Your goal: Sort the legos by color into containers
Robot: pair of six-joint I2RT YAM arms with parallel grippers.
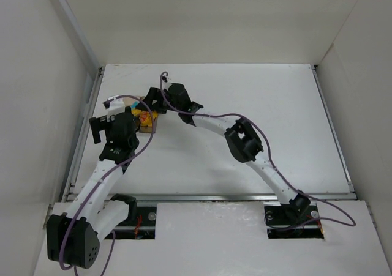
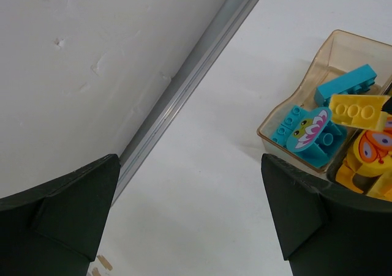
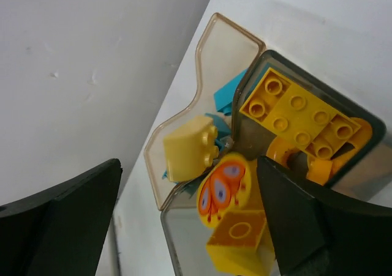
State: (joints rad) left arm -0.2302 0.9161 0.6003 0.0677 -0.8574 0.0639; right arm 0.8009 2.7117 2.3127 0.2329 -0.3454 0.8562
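Overhead, both arms reach to the far-left part of the white table. A tan-clear square plastic container stands there close to the pale side wall, and a smoky dark grey translucent container is joined to it along one wall.

The tan-clear container holds cyan pieces: a long cyan brick leaning at its far side and a rounded cyan piece printed with a flower face at its near side. A pale yellow studded brick lies on top of them, tilted, just beside the shared wall.

The grey container holds a flat yellow studded plate lying across an orange arch piece. Nearer the shared wall lie a round yellow piece with an orange butterfly print and a yellow single-stud brick.

The left gripper hangs beside the tan-clear container, on its wall side, spread wide with bare table between its fingers. The right gripper is above both containers, fingers wide apart and gripping nothing.
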